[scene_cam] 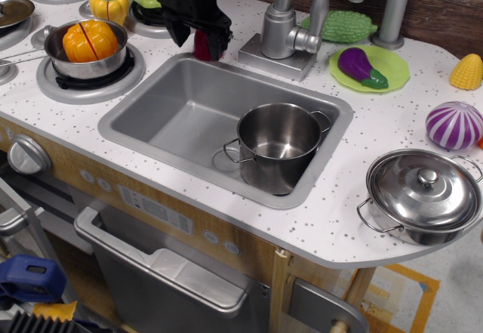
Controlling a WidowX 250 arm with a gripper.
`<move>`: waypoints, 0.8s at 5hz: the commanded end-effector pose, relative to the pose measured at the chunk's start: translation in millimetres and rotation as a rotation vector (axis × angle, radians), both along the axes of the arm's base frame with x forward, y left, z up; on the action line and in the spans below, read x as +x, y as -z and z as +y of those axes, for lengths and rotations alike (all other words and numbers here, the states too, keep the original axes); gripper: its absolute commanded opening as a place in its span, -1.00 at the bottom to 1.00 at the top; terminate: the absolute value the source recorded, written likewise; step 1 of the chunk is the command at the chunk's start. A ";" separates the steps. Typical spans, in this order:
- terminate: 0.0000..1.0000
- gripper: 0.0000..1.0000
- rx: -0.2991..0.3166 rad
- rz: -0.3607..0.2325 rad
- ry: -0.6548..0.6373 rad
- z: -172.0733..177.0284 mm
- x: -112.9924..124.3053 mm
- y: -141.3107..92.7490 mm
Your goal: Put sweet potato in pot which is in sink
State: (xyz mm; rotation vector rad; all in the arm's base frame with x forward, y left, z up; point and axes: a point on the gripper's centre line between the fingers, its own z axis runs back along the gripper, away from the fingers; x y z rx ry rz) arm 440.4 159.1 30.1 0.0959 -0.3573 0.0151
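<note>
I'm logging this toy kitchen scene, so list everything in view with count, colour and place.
sweet potato: 1, dark red, between gripper fingers at sink's back rim
pot: 1, steel, in sink
sink: 1, grey, counter centre
faucet: 1, silver, behind sink
eggplant: 1, purple, on green plate
striped ball: 1, purple-white, right
lidded pot: 1, steel, right front
corn: 1, yellow, far right
pan: 1, steel, on burner, holding orange vegetable
gripper: 1, black, around sweet potato

Sweet potato (pixel 201 44) mostly hidden between the end effector (pixel 198 40) fingers; grip unclear.
</note>
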 end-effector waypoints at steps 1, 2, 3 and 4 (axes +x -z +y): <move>-1.00 1.00 0.029 -0.098 0.022 8.4 18.9 -24.3; -1.00 1.00 0.015 -0.117 0.038 14.3 27.7 -19.4; -1.00 1.00 0.020 -0.134 0.045 16.1 30.6 -15.4; -1.00 1.00 0.011 -0.148 0.053 18.1 35.6 -11.4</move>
